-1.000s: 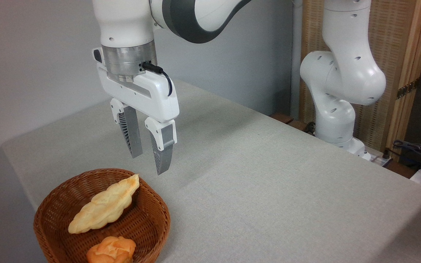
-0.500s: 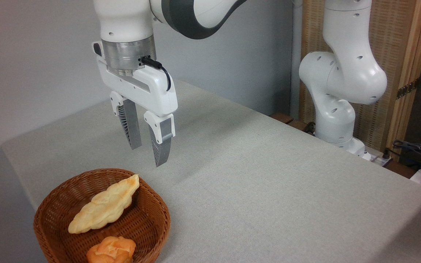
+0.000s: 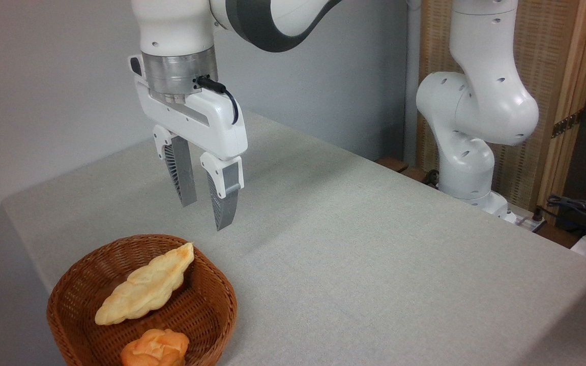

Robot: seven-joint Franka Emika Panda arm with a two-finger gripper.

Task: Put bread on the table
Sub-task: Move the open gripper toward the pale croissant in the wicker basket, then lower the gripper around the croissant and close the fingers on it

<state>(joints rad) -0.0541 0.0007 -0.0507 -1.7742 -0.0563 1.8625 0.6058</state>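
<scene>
Raised slightly since a second ago, the gripper [image 3: 204, 216] is held above the table [image 3: 374, 254], fingers parted and empty. The bread [image 3: 145, 291] is seen in the basket [image 3: 206, 315], its long axis running lower-left to upper-right.

Matt woven grey-beige cloth over the table [image 3: 374, 264], brown rough wicker basket [image 3: 216, 305], lumpy dull-crusted bread [image 3: 145, 291], glossy orange bun [image 3: 154, 348], smooth white plastic gripper [image 3: 204, 216] with ribbed grey fingers [image 3: 223, 203], brushed metal wrist ring [image 3: 178, 76]

bread [image 3: 144, 291] in basket [image 3: 211, 300], hand [image 3: 204, 216] above
</scene>
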